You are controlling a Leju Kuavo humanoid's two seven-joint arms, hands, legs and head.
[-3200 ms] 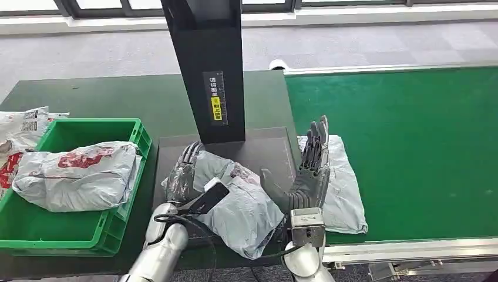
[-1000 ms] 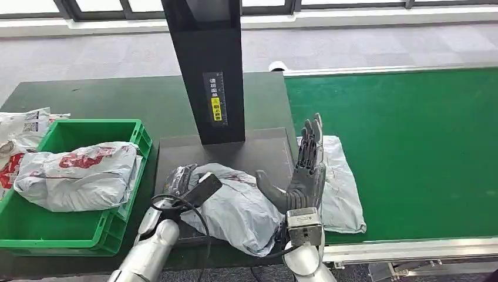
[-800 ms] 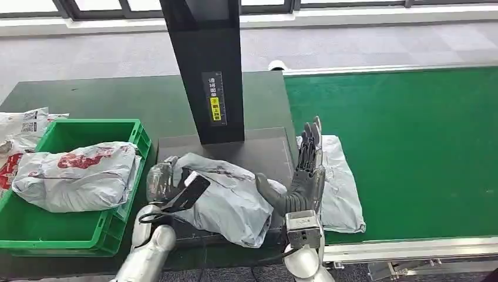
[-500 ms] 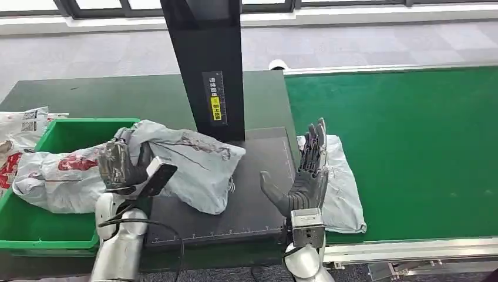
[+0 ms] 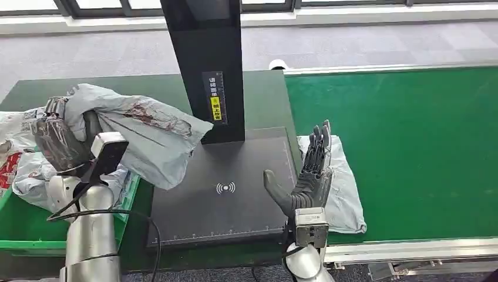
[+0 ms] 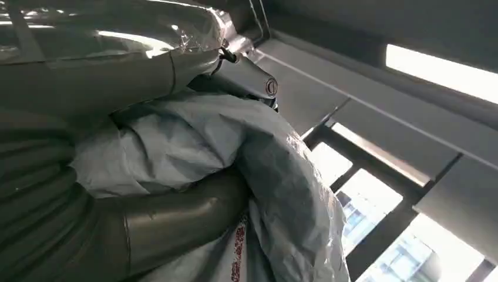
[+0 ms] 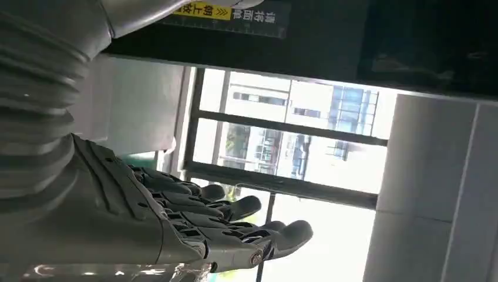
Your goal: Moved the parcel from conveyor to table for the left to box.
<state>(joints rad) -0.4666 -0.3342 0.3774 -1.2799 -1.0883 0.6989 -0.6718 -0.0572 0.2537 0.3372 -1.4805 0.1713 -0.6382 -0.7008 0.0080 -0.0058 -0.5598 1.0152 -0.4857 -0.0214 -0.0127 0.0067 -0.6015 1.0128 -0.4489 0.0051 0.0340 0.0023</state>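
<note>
Fingers [image 6: 176, 59] of the left hand [image 5: 56, 138] are clamped around one end of a crumpled grey plastic mailer parcel with red print [image 5: 141, 132], thumb underneath and the darker fingers wrapped over the top. In the left wrist view the grey film bulges out between thumb and fingers. The parcel is held up in the air, its free end sagging down toward the table; it hangs above the far right corner of the green plastic crate [image 5: 35, 232], partly over the crate and partly over the left edge of the flat black scanner plate [image 5: 235, 217].

Inside the crate lies another grey mailer bag with red marks [image 5: 29, 176], mostly hidden behind the left arm, and more white packets [image 5: 14, 126] rest on the table just beyond the crate's far left side.

The right hand [image 5: 308, 173] stands upright with its fingers [image 7: 235, 226] straight and close together, thumb spread off to the side, holding nothing. It sits at the right edge of the black plate, just beside a flat pale grey mailer [image 5: 340, 188] that lies on the green conveyor belt [image 5: 411, 147].

A tall black post with a yellow label [image 5: 208, 64] rises from the back of the plate, on the dark green table [image 5: 135, 94].
</note>
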